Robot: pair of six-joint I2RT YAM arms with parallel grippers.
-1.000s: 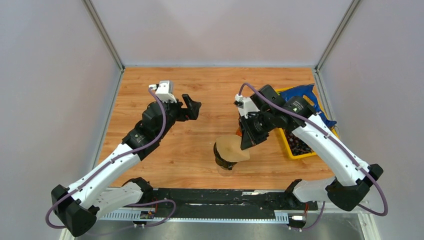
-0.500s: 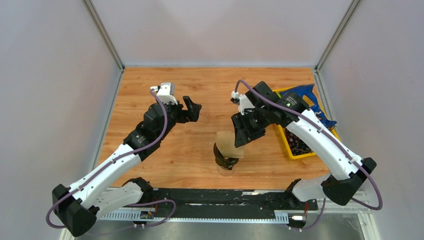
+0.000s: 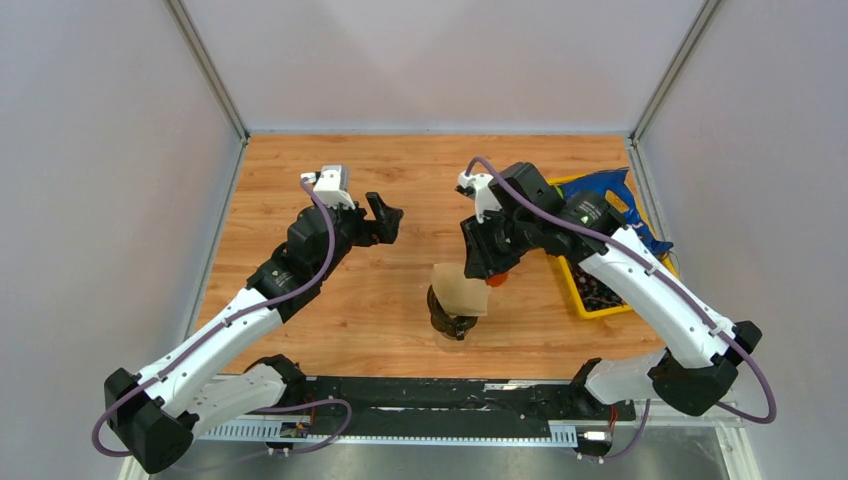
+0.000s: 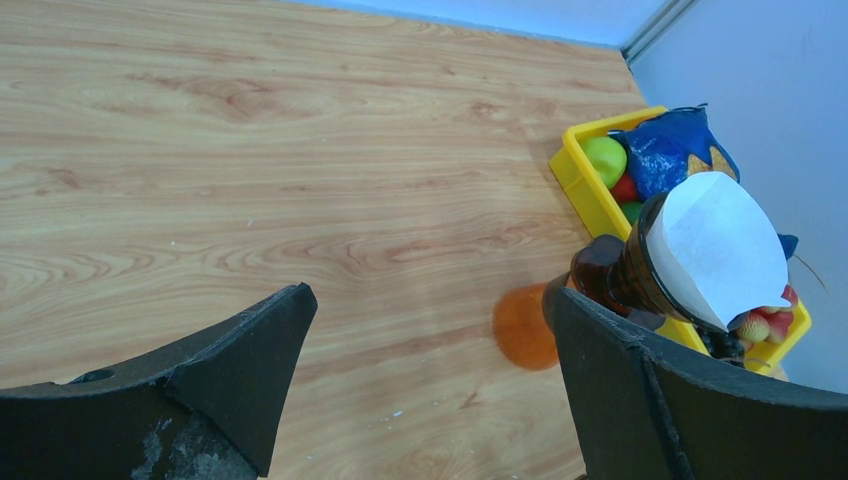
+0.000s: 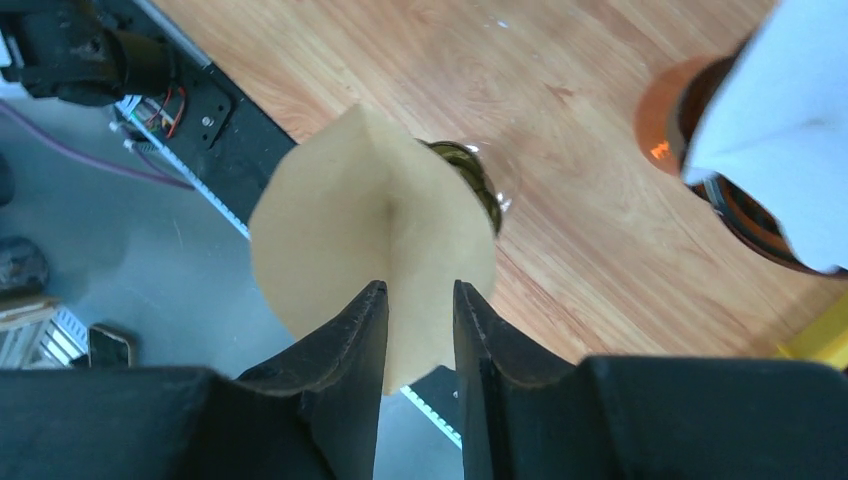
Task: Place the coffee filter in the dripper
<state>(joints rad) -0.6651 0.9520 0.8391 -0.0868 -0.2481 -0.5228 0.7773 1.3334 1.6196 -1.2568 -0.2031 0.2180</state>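
Plainly, the tan coffee filter (image 5: 370,210) rested on the dark dripper (image 3: 450,322), close to the worktop's (image 3: 400,170) near edge and about midway along it. The right gripper (image 5: 418,290), its wrist pitched down from an arm bowed out over the yellow bin (image 3: 580,290) at the right edge, had its jaws narrowly parted astride the filter's crease, not pinching it. The left gripper (image 4: 430,295) hung over mid-worktop on a diagonally stretched arm, jaws spread wide and empty.

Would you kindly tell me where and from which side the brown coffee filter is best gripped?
Judging by its pose, pinch the brown coffee filter at its centre crease, from above: it stands half-folded in the dripper, crease facing up, and the right gripper straddles that crease, jaws open.
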